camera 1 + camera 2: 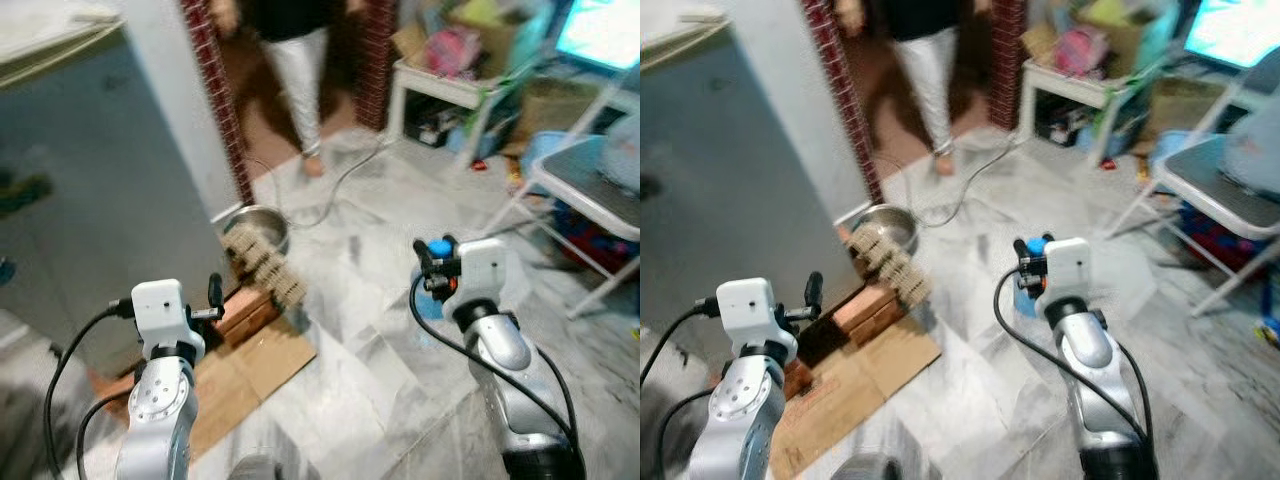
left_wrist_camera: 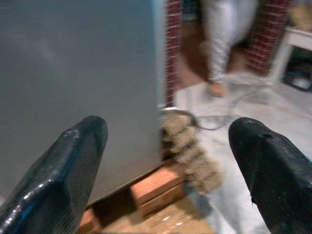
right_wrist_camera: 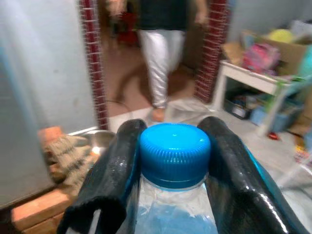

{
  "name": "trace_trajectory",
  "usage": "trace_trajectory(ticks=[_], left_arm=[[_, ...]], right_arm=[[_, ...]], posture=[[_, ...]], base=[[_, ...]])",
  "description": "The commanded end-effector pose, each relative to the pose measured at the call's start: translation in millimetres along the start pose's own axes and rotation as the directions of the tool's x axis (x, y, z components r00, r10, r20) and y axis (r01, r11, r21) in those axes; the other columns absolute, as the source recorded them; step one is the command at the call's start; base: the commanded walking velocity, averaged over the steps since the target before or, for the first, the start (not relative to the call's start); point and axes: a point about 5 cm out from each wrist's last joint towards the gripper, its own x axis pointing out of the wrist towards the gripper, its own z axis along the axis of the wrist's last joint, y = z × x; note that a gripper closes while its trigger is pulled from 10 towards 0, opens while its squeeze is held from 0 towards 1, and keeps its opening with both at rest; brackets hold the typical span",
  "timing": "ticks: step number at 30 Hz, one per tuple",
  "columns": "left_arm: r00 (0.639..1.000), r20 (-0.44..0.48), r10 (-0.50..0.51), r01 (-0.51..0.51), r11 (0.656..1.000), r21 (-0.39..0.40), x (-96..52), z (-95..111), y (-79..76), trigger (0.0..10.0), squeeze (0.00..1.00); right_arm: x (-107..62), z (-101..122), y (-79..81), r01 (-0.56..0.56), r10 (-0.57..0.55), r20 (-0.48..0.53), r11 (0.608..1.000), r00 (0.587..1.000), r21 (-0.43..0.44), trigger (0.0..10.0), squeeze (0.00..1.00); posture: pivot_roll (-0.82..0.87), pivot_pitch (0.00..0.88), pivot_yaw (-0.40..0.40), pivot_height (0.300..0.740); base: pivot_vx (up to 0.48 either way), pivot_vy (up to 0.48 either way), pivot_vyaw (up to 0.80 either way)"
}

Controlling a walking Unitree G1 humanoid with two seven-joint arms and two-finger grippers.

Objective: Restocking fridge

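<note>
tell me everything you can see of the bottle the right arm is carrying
The bottle is clear plastic with a ribbed blue screw cap, closed. It stands upright in the right pincer, whose two black fingers press against either side of its neck and cap. Its shoulder looks bluish through the plastic; whether that is liquid cannot be told. It is held in the air over the marble floor; its lower body is hidden.
</note>
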Motion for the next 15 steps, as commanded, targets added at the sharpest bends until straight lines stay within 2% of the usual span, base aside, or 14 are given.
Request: trace_trajectory(ticks=[1, 6, 10, 15], left_arm=[[1.0, -0.002, 0.027, -0.027, 1.0, -0.003, -0.9, -1, 2.6, 10.0, 0.0], [0.999, 0.01, 0.034, -0.034, 0.999, -0.01, -2.1, 0, -0.7, 10.0, 0.0], [0.999, 0.034, 0.025, -0.024, 1.0, -0.011, -1.7, 4, -4.6, 10.0, 0.0], [0.999, 0.046, 0.009, -0.008, 1.0, -0.02, 2.8, 10, -3.7, 10.0, 0.0]], right_arm=[[3.8, 4, 8.8, -0.043, 0.043, 0.021, 0.999, 0.999, 0.002, 10.0, 0.0], [9.3, 8, 12.7, -0.074, 0.074, 0.024, 0.997, 0.997, 0.004, 10.0, 0.0], [12.3, 0, 7.9, -0.045, 0.045, -0.041, 0.999, 0.998, 0.003, 10.0, 0.0], [11.9, 0, -4.8, 0.035, -0.033, -0.042, 0.999, 0.999, 0.038, 10.0, 0.0]], posture=[[0.04, 0.082, -0.021, 0.74], [0.07, 0.076, -0.068, 0.74], [0.07, 0.076, -0.079, 0.74], [0.06, 0.09, -0.052, 0.74]], base=[[0.0, 0.0, 0.8], [0.0, 0.0, 0.73], [0.0, 0.0, 0.0], [0.0, 0.0, 0.0]])
